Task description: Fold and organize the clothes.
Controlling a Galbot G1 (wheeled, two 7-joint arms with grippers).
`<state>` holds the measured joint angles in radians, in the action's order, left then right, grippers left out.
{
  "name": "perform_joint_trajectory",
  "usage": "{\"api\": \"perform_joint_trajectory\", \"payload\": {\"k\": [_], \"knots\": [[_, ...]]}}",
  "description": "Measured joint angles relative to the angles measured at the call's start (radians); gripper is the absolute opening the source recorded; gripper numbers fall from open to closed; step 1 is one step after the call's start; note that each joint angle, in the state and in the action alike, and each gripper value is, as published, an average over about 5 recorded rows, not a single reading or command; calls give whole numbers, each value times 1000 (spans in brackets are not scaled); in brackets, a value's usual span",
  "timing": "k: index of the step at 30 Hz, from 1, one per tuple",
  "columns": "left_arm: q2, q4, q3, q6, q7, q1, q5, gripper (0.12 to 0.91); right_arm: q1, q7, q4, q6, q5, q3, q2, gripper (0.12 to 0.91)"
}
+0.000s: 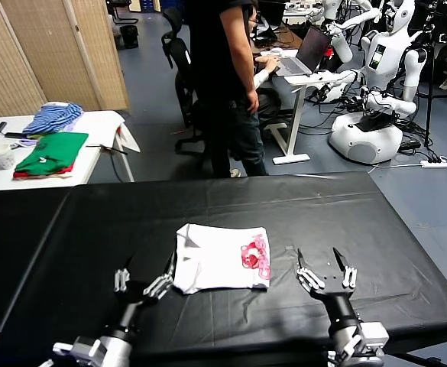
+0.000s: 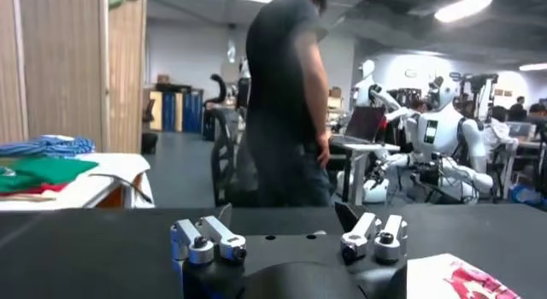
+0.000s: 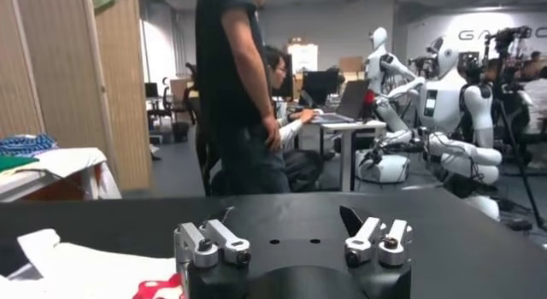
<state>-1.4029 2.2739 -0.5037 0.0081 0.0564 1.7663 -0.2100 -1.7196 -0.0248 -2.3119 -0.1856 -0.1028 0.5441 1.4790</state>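
Observation:
The white T-shirt (image 1: pixel 219 258) lies folded into a small rectangle on the black table (image 1: pixel 299 206), its red-pink print (image 1: pixel 255 255) facing up on the right side. My left gripper (image 1: pixel 144 271) is open and empty, just left of the shirt's near left corner. My right gripper (image 1: pixel 320 260) is open and empty, a little to the right of the shirt. In the left wrist view the left gripper (image 2: pixel 286 215) is open with the shirt (image 2: pixel 457 278) beside it. In the right wrist view the right gripper (image 3: pixel 286 217) is open with the shirt (image 3: pixel 77 271) beside it.
A white side table (image 1: pixel 93 126) at the far left holds a folded green garment (image 1: pixel 53 151), a blue striped garment (image 1: pixel 53 117) and a cup (image 1: pixel 4 156). A person in black (image 1: pixel 225 76) stands behind the table. Other robots (image 1: pixel 380 76) and a laptop desk (image 1: pixel 303 65) stand at the back right.

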Motion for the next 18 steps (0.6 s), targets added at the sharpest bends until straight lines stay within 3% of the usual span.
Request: {"api": "perform_joint_trajectory", "payload": {"k": [10,18], "knots": [[31,-9,2,-34,17,0,26,907,-19,-14,4,1,38,-22,33,907],[34,-12,16,-37,15,-11,47,907,-33,-21,-5,1,43,-18,39,907]]}}
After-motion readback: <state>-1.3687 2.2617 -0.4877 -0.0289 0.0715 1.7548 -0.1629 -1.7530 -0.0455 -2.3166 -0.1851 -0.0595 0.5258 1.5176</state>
